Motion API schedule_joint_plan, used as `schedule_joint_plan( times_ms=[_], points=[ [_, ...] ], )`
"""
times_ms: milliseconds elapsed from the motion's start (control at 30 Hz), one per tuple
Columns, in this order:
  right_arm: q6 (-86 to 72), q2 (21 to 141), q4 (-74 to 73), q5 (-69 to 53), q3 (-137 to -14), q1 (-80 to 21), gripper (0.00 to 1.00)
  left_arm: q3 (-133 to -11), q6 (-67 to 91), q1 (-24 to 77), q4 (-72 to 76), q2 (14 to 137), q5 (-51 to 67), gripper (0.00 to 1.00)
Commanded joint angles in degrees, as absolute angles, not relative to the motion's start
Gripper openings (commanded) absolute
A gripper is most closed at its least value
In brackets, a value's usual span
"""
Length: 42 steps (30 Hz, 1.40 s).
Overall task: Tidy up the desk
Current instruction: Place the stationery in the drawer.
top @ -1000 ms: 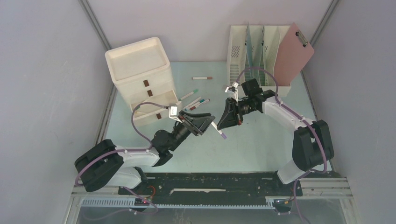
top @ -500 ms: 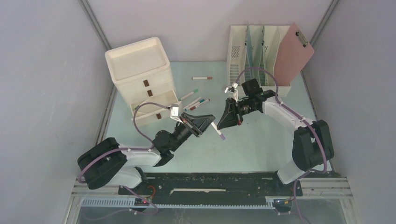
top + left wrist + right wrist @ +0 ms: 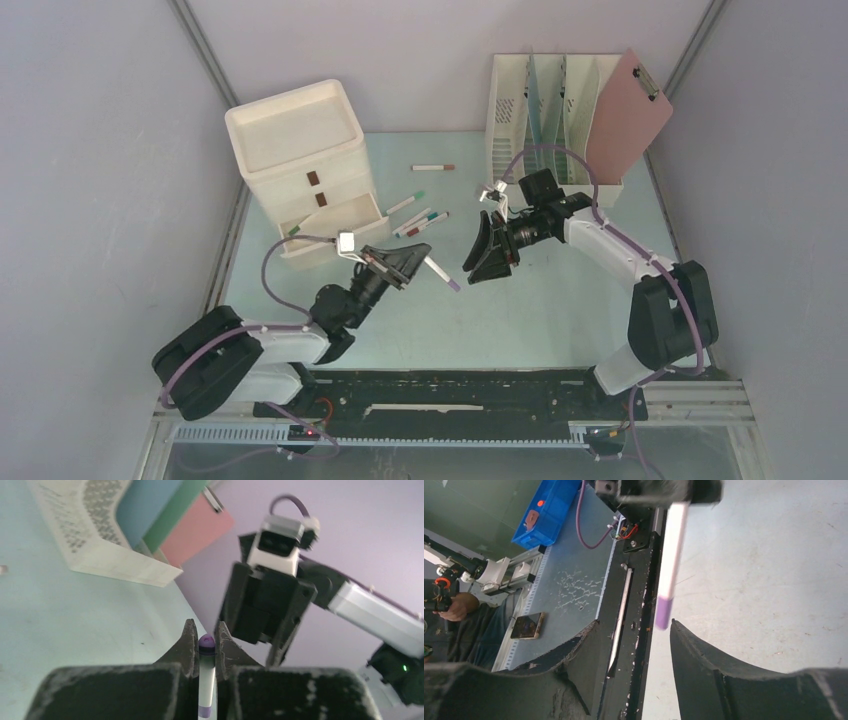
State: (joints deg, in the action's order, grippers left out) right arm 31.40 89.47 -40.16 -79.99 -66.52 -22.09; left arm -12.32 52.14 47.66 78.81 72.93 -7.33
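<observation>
A white marker with purple ends (image 3: 442, 276) hangs above the middle of the pale mint-green desk (image 3: 570, 300). My left gripper (image 3: 420, 258) is shut on it. In the left wrist view the marker (image 3: 206, 672) stands between the two pads, its purple cap level with the tips of the left gripper (image 3: 205, 630). My right gripper (image 3: 474, 272) faces it from the right, open and apart from the marker. In the right wrist view the marker (image 3: 670, 560) points down toward the gap of the right gripper (image 3: 634, 627), its purple tip just above the right finger (image 3: 704, 665).
A cream drawer unit (image 3: 305, 165) stands at the back left, its bottom drawer partly pulled out. Four loose markers (image 3: 420, 220) lie beside it, and another marker (image 3: 433, 167) lies farther back. A cream file rack (image 3: 545, 110) with a pink clipboard (image 3: 630, 115) stands at the back right.
The left gripper shut on the marker, the right gripper then opened and let it go. The left arm has drawn the marker away to the left.
</observation>
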Motion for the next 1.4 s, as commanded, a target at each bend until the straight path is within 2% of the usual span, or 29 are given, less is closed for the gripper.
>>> schedule_joint_plan(
  times_ms=[0,200,367,500,667,900,1100,1367],
  points=[
    [33.78,87.13,-41.33,-78.09,-67.81,-21.97,0.6,-9.51,60.32,40.1,79.96,70.58,-6.48,0.0],
    [34.04,86.43,-41.35,-77.61,-67.79,-21.61,0.6,-6.7,68.36,28.61,77.0,67.99,-2.05,0.0],
    [34.08,86.12,-41.51,-77.87,-67.84,-20.78,0.6,-4.66,73.2,22.28,72.44,65.03,-6.73,0.0],
    [34.01,86.57,-41.57,-77.89,-67.79,-20.79,0.6,-4.0,74.23,20.1,64.99,60.14,-15.37,0.0],
    [34.01,86.75,-41.57,-77.54,-67.77,-20.88,0.6,-2.55,74.76,19.65,57.03,51.4,-32.3,0.0],
    [34.05,86.48,-41.36,-77.23,-67.76,-20.57,0.61,-9.33,75.05,17.6,31.13,37.81,-49.86,0.0],
    [34.03,86.88,-41.5,-77.09,-67.8,-20.59,0.61,-11.01,77.63,11.05,28.95,38.78,-45.75,0.0],
    [34.38,86.76,-41.75,-76.95,-67.77,-20.64,0.61,-16.06,78.04,4.67,29.1,47.84,-37.35,0.01]
  ],
)
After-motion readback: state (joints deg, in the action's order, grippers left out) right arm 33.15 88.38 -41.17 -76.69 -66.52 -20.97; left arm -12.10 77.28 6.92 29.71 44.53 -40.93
